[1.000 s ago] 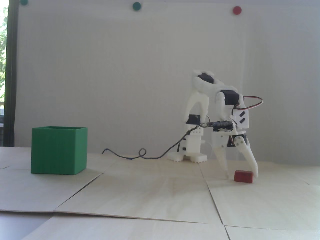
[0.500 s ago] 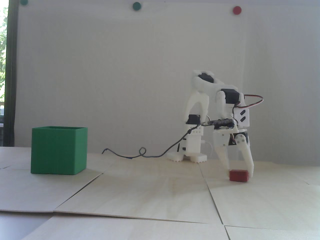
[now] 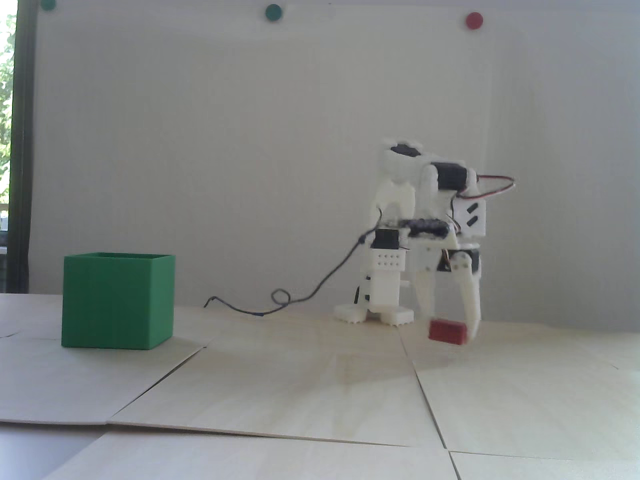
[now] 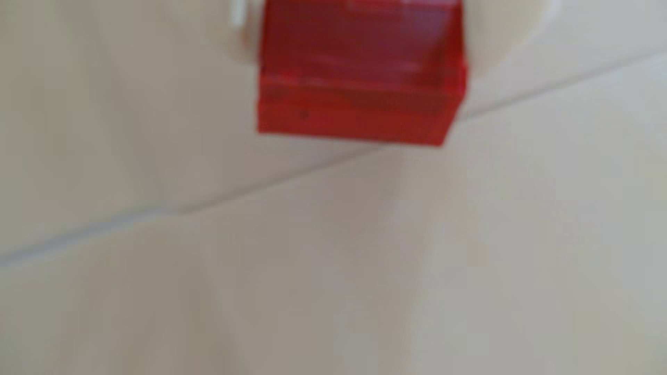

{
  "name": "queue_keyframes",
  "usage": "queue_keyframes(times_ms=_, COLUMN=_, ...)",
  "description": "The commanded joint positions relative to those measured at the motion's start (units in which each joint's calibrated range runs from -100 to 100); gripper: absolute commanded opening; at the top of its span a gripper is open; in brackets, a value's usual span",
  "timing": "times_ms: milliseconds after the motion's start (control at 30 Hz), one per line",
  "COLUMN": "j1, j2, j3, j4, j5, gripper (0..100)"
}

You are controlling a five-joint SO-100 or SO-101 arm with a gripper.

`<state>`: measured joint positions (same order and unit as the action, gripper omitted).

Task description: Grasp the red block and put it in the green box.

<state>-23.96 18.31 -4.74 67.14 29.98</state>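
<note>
Fixed view shows you the fingers (image 3: 451, 329) clamped on the red block (image 3: 447, 332), lifted clear of the table (image 3: 300, 390), well apart from the green box (image 3: 118, 300).

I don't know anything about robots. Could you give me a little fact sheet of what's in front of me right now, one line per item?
Arm: white, bent over the table, jaws pointing down
Gripper: jaws shut on the block's two ends
Red block: held, lifted just clear of the table, slightly tilted
Green box: open top, standing far left in the fixed view, apart from the arm
Table: pale wooden panels with seams
Black cable: trails from the arm across the table
</note>
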Motion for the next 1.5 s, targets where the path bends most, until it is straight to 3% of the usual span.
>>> queue_keyframes(times_ms=0, j1=5.90, j2=-17.71, j3=-14.33, j4=9.17, j5=-0.25, gripper=2)
queue_keyframes(times_ms=200, j1=22.15, j2=-28.77, j3=-17.88, j4=16.59, j5=-0.20, gripper=2)
queue_keyframes(times_ms=333, j1=38.15, j2=-32.56, j3=-17.88, j4=16.42, j5=0.06, gripper=3)
queue_keyframes(times_ms=467, j1=53.35, j2=-32.64, j3=-17.79, j4=9.17, j5=0.16, gripper=3)
queue_keyframes(times_ms=600, j1=62.60, j2=-27.66, j3=-17.70, j4=-5.50, j5=0.16, gripper=2)
queue_keyframes(times_ms=767, j1=63.73, j2=-17.48, j3=-18.24, j4=-21.27, j5=0.16, gripper=2)
queue_keyframes(times_ms=900, j1=61.31, j2=-12.42, j3=-18.77, j4=-27.17, j5=0.06, gripper=2)
queue_keyframes(times_ms=1233, j1=51.34, j2=-11.08, j3=-26.22, j4=-26.58, j5=0.06, gripper=2)
queue_keyframes(times_ms=1467, j1=50.94, j2=-11.00, j3=-25.60, j4=-26.67, j5=0.11, gripper=2)
